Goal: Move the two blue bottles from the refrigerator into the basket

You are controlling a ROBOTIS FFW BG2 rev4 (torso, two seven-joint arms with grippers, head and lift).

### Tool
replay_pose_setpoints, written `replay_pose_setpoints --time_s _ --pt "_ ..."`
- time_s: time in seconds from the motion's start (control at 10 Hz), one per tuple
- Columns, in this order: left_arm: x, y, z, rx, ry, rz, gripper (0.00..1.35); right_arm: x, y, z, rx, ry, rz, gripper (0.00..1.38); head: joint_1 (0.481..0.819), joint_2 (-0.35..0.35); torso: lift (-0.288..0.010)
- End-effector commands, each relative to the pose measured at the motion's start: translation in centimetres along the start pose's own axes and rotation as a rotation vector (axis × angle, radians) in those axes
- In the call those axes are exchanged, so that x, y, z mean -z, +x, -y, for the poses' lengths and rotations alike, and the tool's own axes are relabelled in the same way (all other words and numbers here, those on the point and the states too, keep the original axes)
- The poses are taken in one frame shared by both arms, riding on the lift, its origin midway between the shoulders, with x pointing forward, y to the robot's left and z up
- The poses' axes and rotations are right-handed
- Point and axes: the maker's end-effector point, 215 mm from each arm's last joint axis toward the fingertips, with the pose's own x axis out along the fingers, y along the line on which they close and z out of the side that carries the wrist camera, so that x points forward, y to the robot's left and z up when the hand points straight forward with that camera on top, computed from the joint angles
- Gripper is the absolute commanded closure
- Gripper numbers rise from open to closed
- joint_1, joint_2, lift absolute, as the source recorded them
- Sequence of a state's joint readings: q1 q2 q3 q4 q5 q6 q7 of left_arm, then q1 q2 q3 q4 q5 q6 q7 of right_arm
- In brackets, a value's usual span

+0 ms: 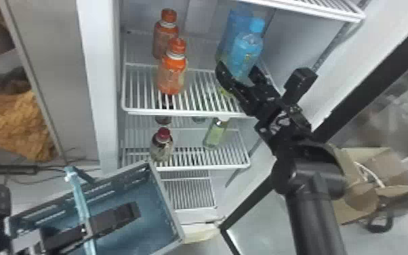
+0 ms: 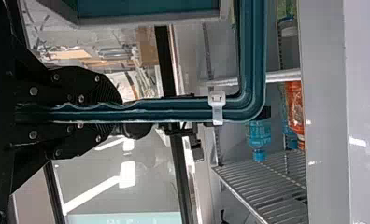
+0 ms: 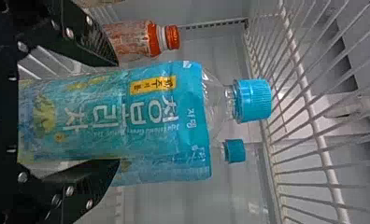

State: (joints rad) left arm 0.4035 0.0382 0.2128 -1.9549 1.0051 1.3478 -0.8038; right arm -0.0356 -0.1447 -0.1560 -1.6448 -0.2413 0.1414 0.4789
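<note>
My right gripper [image 1: 237, 73] has its fingers spread around the lower part of the front blue bottle [image 1: 246, 51], which stands upright on the upper fridge shelf. In the right wrist view that blue bottle [image 3: 164, 112] lies between the fingertips of the right gripper [image 3: 117, 112], its cap clear of them. Close behind it stands a second blue bottle [image 1: 235, 25], whose cap [image 3: 234, 150] shows past the first. At the lower left, my left gripper [image 1: 89, 229] is shut on the handle [image 1: 78, 193] of the basket [image 1: 171, 217]; in the left wrist view the left gripper [image 2: 110, 111] clamps that handle.
Two orange bottles [image 1: 172, 73] stand left of the blue ones on the shelf [image 1: 186, 112]. Lower down are a red-capped bottle [image 1: 162, 145] and a green bottle [image 1: 215, 134]. A wire rack [image 1: 335, 13] hangs above; the open door [image 1: 376, 78] is at right.
</note>
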Motion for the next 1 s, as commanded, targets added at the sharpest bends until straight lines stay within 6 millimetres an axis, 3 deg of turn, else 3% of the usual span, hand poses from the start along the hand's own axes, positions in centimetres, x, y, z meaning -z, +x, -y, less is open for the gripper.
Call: replay_pose_setpoints --time_s 0.0,0.2,0.5,0.9 --pt "0.0 0.1 0.1 0.002 0.001 0.0 1.2 0.4 0.4 -0.3 -0.015 0.029 -0.001 0.94 0.695 -0.285 -0.01" --pt "0.2 0.0 0.0 0.004 -0.007 0.001 1.2 1.2 -0.6 -0.7 -0.015 0.051 -0.007 1.29 0.695 -0.28 -0.01" --pt "0.2 0.1 0.0 0.002 -0.005 -0.001 1.2 0.0 -2.1 -0.4 -0.004 0.024 0.026 1.27 0.695 -0.286 -0.01" --pt "0.3 0.0 -0.1 0.001 -0.009 -0.001 1.2 -2.7 -4.9 -1.9 -0.018 0.008 0.074 1.27 0.695 -0.307 -0.01"
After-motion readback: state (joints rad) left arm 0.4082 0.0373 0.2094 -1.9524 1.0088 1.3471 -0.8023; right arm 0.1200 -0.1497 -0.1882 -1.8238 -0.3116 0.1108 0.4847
